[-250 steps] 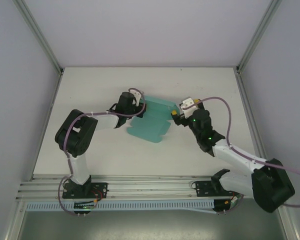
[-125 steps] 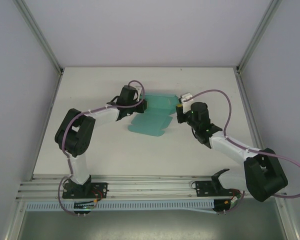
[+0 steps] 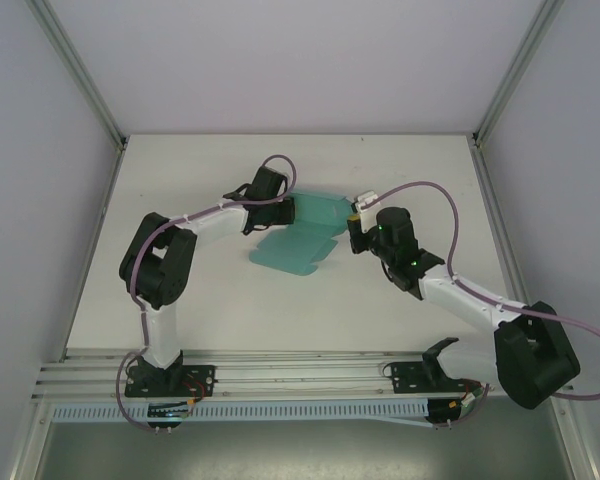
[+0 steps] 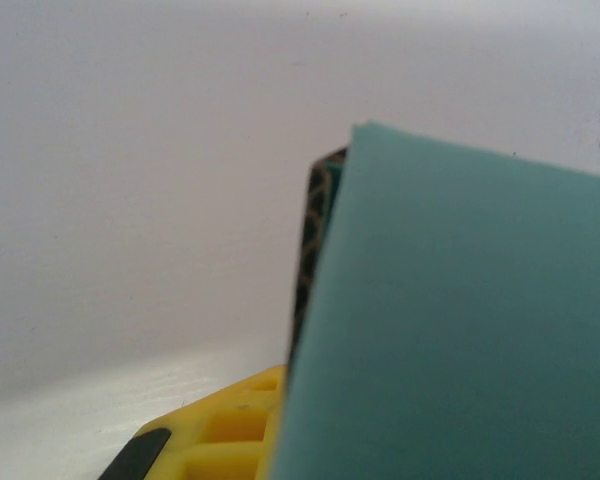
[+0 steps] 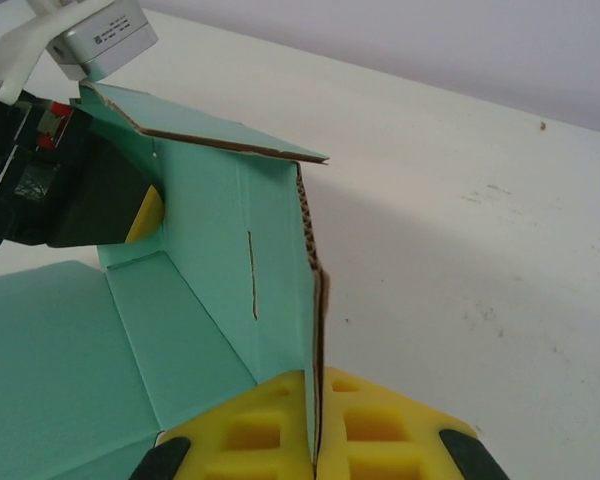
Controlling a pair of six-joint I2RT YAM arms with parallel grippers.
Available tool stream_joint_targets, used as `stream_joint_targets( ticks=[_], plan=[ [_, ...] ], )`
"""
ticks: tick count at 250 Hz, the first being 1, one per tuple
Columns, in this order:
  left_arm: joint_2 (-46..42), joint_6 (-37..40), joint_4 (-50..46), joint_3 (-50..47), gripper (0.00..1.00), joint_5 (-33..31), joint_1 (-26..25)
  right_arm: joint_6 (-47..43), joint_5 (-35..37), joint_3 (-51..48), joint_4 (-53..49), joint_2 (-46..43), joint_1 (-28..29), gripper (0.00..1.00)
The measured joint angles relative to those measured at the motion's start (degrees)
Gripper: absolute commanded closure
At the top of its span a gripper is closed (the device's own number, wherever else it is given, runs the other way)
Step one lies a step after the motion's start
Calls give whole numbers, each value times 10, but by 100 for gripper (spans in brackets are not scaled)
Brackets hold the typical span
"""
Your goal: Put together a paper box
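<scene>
The paper box point(image 3: 302, 238) is teal-green card, partly folded, lying mid-table with its far flaps raised. My left gripper point(image 3: 284, 211) holds its far-left flap. In the left wrist view the teal card point(image 4: 460, 330) covers the right side over one yellow finger point(image 4: 230, 430), and the gripper point(image 4: 280, 400) is shut on it. My right gripper point(image 3: 352, 226) is at the box's right end. In the right wrist view its yellow fingers point(image 5: 250, 430) are shut on an upright wall point(image 5: 270, 250) with a thin slit, the gripper point(image 5: 316, 385) pinching its corrugated edge. The left gripper point(image 5: 80, 195) shows at the far end of that wall, on its inner side.
The white table point(image 3: 180, 290) lies bare around the box. Grey enclosure walls and metal posts point(image 3: 80, 75) bound it at the back and sides. Purple cables point(image 3: 430, 190) loop above both wrists. A rail point(image 3: 300, 375) runs along the near edge.
My right gripper has gone from open to shut on the box's right wall. Both wrists have turned a little, and the box has shifted a little with them.
</scene>
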Motion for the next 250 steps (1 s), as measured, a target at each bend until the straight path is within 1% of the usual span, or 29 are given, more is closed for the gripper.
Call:
stream_joint_targets(
  ticks=[42, 66, 73, 88, 103, 118, 128, 146, 159, 198, 250],
  plan=[
    [0, 7, -10, 2, 100, 6, 0, -2, -4, 0, -5, -1, 1, 100],
    [-18, 32, 25, -27, 100, 31, 8, -2, -2, 0, -2, -1, 1, 100],
    [-27, 42, 35, -40, 100, 38, 10, -2, -2, 0, 0, -1, 1, 97],
    [-45, 60, 51, -61, 100, 42, 12, 0, -2, 0, 3, -1, 1, 88],
    [-58, 78, 64, -71, 100, 37, 12, 0, 3, 1, 7, -1, -1, 85],
    [-66, 94, 74, -78, 100, 34, 12, 1, 11, 5, 13, -1, -5, 78],
    [-70, 101, 79, -82, 100, 36, 12, 5, 16, 9, 18, -1, -7, 70],
    [-76, 109, 91, -92, 100, 41, 12, 7, 24, 22, 20, -1, -9, 51],
    [-81, 113, 98, -101, 100, 42, 11, 1, 28, 31, 22, -1, -9, 43],
    [-89, 115, 107, -118, 100, 41, 11, 9, 55, 41, 28, -5, -10, 35],
    [-94, 117, 112, -122, 100, 40, 11, 10, 85, 44, 20, -5, -10, 32]
  ],
)
